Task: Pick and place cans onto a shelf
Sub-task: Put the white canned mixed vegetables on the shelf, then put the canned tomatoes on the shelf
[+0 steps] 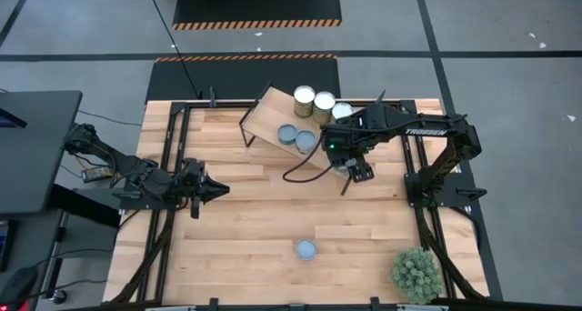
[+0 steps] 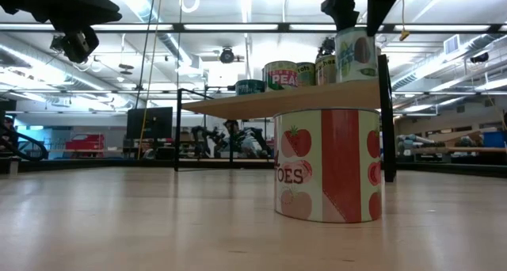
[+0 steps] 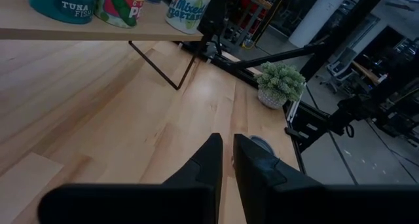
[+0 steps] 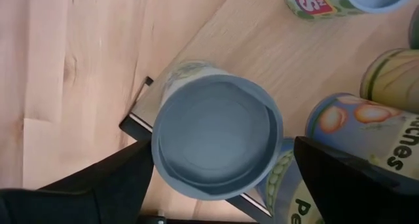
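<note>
While you look down through the right wrist camera, your right gripper [image 4: 216, 178] stands over a blue-grey-topped can [image 4: 216, 136] with its fingers [image 4: 91, 185] spread wide to either side of it, neither one touching the can's wall as far as you can see. That can sits at the corner of the shelf [image 1: 273, 120], close to the edge, with other cans [image 4: 366, 135] crowded just beside it. From above, you see the right gripper [image 1: 353, 165] at the shelf's near corner, and along the board stand three light-topped cans [image 1: 314, 100] and two blue-grey-topped cans [image 1: 296, 136]. Away from the shelf, one more can [image 1: 306, 250] stands alone on the table [image 1: 245, 220] near its front edge, with the potted plant [image 1: 416, 273] off toward the corner. Your left gripper [image 1: 218, 190] waits above the table on the left, well apart from every can, its fingers [image 3: 211, 160] pressed together on nothing.
</note>
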{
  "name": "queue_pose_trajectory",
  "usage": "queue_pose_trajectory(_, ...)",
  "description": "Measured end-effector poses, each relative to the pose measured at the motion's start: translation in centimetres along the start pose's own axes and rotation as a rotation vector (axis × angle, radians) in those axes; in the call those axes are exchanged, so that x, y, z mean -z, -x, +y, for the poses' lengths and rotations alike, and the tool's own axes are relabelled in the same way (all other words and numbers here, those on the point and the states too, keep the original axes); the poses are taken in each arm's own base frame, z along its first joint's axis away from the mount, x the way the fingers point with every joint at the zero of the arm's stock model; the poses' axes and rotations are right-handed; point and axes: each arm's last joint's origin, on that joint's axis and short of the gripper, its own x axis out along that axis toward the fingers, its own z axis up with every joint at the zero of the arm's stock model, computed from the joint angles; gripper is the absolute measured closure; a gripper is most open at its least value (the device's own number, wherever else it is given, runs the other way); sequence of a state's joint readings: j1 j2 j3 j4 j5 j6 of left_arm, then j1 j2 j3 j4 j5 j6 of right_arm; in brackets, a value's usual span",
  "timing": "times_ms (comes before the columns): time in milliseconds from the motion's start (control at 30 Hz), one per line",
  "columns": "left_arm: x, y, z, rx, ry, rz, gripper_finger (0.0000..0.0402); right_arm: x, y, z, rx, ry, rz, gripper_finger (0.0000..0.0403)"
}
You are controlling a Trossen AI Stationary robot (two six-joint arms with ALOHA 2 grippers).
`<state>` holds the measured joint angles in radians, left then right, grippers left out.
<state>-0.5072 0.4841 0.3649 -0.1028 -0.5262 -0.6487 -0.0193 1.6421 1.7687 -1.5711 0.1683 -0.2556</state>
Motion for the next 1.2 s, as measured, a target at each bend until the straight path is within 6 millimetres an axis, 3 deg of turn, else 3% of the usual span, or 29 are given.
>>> queue_pose_trajectory(867, 0.0, 0.0, 0.0, 0.0, 0.0, 0.0, 0.0359, -0.5, 0.5, 2.1, 0.069, -0.012, -0.004, 0.0031)
queue_pose_trajectory(1200, 0.0, 0.0, 0.0, 0.0, -0.002, 0.0, 0.0359, -1.1, 3.7, 3.1, 0.141, -0.125, -0.156, 0.0031)
